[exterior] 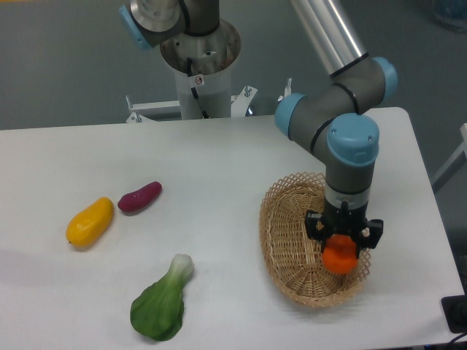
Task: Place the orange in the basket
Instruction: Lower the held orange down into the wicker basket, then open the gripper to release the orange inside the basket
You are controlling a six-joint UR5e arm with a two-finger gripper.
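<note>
The orange [340, 256] is a small round orange-red fruit held between the fingers of my gripper [341, 251]. The gripper points down at a slight tilt and is shut on the orange, over the right inner part of the basket [286, 233]. The basket is an oval tan wicker one with a lacy rim, at the right side of the white table. Whether the orange touches the basket floor I cannot tell. The gripper body hides the top of the orange.
A yellow-orange mango-like fruit [90, 222] and a purple sweet potato [139, 197] lie at the left of the table [219, 168]. A green bok choy [162, 304] lies near the front edge. The arm's base column [199, 65] stands behind the table.
</note>
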